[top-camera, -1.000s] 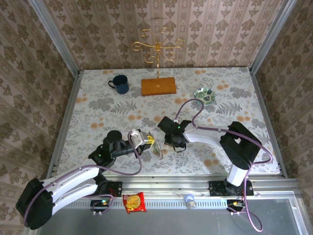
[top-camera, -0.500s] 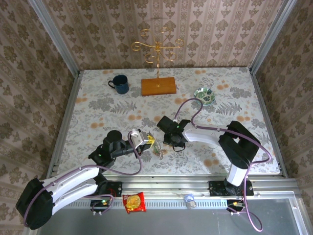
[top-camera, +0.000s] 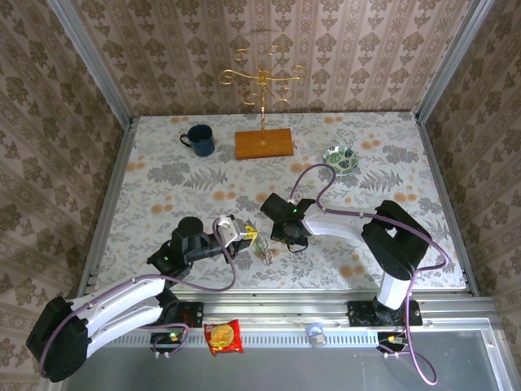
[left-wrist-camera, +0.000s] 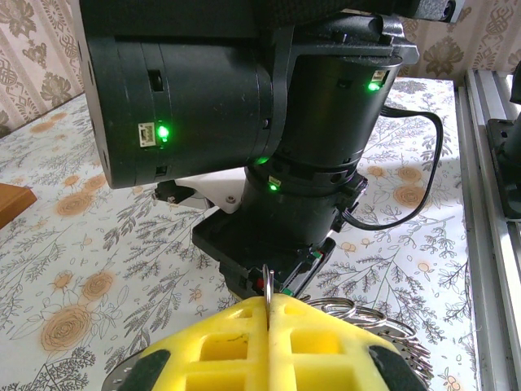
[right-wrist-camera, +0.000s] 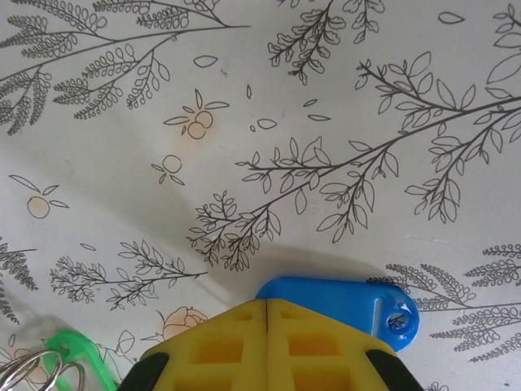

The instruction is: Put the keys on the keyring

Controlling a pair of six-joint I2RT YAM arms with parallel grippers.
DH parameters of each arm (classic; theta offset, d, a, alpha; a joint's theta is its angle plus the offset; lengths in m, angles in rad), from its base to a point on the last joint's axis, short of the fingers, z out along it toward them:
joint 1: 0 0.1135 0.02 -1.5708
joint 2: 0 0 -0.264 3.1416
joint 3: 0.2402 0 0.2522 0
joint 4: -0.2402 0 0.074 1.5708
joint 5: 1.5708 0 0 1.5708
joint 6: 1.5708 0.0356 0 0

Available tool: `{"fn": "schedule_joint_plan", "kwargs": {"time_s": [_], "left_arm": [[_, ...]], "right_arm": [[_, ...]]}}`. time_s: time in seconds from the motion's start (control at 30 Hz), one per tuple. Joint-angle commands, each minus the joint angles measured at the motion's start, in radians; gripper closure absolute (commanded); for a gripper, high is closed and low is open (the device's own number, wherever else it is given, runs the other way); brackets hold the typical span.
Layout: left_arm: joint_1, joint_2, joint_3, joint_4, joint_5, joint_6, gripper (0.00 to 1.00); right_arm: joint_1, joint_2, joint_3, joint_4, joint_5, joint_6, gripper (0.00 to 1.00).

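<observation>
Mid-table (top-camera: 163, 195) lies free — mug (top-camera: 198, 140), stand (top-camera: 264, 143), bowl (top-camera: 340, 158) crowd the far edge.

At the bottom of the left wrist view, the left gripper (left-wrist-camera: 268, 303), pressed shut, covers all but a sliver of the keyring (left-wrist-camera: 266, 281). In the right wrist view the right gripper (right-wrist-camera: 267, 308) hides the lower edge of the blue key (right-wrist-camera: 342, 300); the bottom left corner crops the green key (right-wrist-camera: 77, 352).
</observation>
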Motion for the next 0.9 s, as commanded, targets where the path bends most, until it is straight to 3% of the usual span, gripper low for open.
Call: {"fn": "schedule_joint_plan", "kwargs": {"time_s": [0.0,0.13,0.27,0.43,0.6,0.87], "left_arm": [[0.001,-0.018,-0.003,0.006,-0.003,-0.005,1.0],[0.001,-0.018,0.004,0.001,-0.01,-0.026,1.0],[0.001,-0.023,0.026,-0.036,-0.032,-0.076,1.0],[0.0,-0.044,0.037,-0.073,-0.055,-0.152,1.0],[-0.001,-0.047,0.05,-0.108,-0.055,-0.216,1.0],[-0.002,-0.041,0.069,-0.123,-0.06,-0.28,1.0]], "right_arm": [[0.013,-0.031,0.022,-0.055,0.038,-0.025,1.0],[0.021,-0.115,0.006,-0.054,0.115,-0.134,1.0],[0.036,-0.26,-0.098,0.155,0.142,-0.464,1.0],[0.035,-0.469,-0.255,0.431,0.073,-0.828,1.0],[0.028,-0.578,-0.368,0.634,-0.154,-1.191,1.0],[0.029,-0.59,-0.364,0.637,-0.302,-1.451,1.0]]}}
